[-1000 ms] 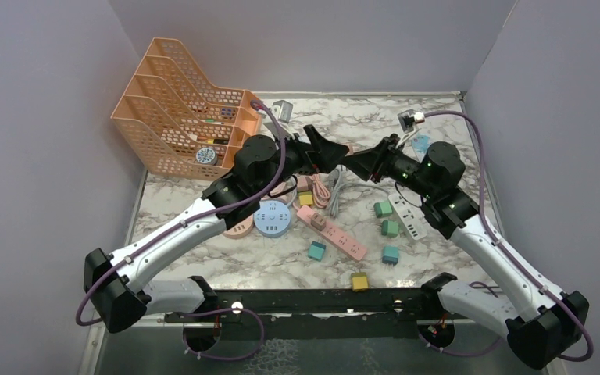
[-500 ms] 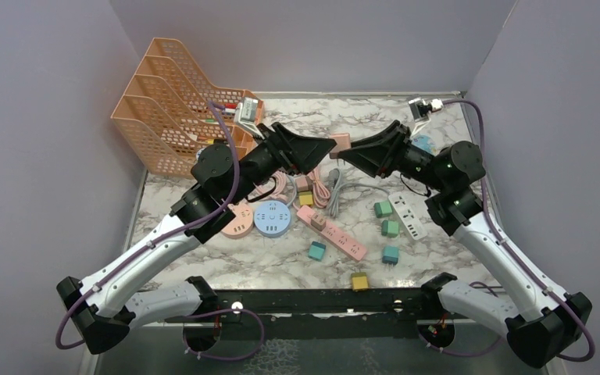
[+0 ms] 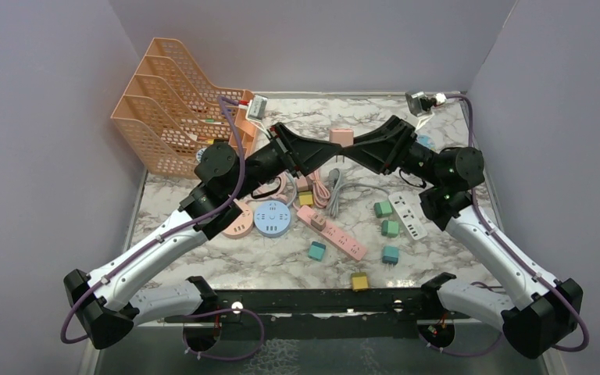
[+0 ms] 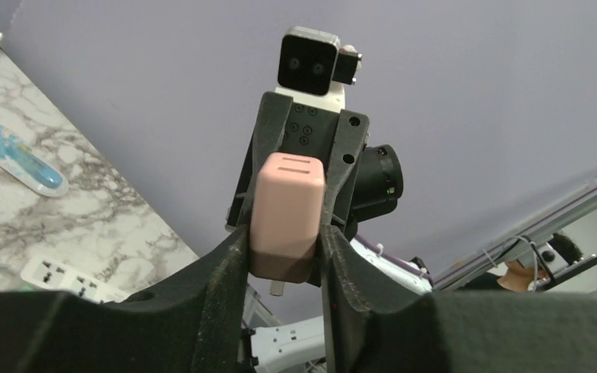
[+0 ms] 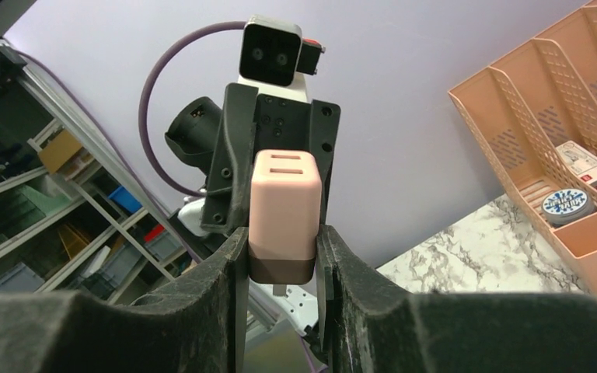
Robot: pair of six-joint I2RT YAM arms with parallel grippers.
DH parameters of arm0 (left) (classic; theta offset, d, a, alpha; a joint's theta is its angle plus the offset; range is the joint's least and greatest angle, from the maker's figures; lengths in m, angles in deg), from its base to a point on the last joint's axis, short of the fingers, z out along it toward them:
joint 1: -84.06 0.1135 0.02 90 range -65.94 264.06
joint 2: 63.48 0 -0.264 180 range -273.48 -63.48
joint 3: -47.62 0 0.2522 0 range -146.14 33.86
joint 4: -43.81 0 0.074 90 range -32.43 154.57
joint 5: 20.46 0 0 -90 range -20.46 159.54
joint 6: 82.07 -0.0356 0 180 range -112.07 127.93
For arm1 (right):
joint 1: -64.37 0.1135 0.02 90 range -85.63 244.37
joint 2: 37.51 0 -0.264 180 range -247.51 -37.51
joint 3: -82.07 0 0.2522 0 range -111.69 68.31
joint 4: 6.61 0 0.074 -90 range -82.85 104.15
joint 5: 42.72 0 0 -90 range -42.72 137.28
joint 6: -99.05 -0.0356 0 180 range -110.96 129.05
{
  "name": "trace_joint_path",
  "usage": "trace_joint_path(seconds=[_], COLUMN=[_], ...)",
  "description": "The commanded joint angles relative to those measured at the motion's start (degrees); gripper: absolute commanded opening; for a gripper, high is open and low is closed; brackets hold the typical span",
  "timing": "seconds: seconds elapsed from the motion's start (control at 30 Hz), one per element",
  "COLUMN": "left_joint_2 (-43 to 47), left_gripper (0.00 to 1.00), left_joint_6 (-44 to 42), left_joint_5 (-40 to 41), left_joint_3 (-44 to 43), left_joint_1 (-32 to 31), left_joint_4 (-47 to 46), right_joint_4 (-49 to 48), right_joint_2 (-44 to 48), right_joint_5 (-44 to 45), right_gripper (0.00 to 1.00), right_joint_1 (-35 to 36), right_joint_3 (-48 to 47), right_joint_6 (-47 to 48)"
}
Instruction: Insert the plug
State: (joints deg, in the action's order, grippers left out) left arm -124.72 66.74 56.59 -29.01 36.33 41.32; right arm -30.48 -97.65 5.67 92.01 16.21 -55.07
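Observation:
A pink plug hangs in the air above the back middle of the table, with two metal prongs showing under it. My left gripper comes at it from the left and my right gripper from the right, tips meeting at the plug. In the left wrist view the plug sits between the fingers of my left gripper, both pressed against its sides. The right wrist view shows the plug clamped the same way in my right gripper. A pink power strip lies on the marble below.
An orange file rack stands at the back left. A round blue socket, a white power strip, coiled cables and several small green, teal and yellow adapters lie on the table.
My left gripper has closed in from the left and shut on the plug that the right gripper holds. The right gripper lifted the plug slightly and kept its grip.

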Motion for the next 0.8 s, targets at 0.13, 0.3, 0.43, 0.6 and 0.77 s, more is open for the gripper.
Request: trace_joint_path(seconds=[0.13, 0.3, 0.43, 0.6, 0.77], left_joint_2=[0.6, 0.6, 0.7, 1.4, 2.0], left_gripper=[0.11, 0.0, 0.0, 0.0, 0.0], left_joint_6=[-3.9, -7.7, -10.5, -14.7, -22.0], left_joint_5=[-3.0, -4.2, -4.2, -3.4, -6.4], left_joint_3=[0.9, 0.9, 0.6, -0.5, -2.2], left_joint_1=[0.1, 0.1, 0.3, 0.8, 1.2], left_joint_4=[-3.2, -3.0, -1.3, 3.1, 7.3], right_joint_4=[3.3, 11.3, 18.6, 30.7, 39.7], right_joint_2=[0.4, 2.6, 4.5, 8.7, 9.5], right_joint_5=[-5.3, -4.7, -3.4, 0.1, -1.1], right_gripper=[0.25, 0.36, 0.5, 0.66, 0.69], right_joint_1=[-0.3, -0.4, -0.4, -0.4, -0.4], right_joint_3=[-2.2, -3.1, -5.0, -7.0, -12.0], right_joint_6=[1.8, 6.8, 12.1, 21.9, 31.2])
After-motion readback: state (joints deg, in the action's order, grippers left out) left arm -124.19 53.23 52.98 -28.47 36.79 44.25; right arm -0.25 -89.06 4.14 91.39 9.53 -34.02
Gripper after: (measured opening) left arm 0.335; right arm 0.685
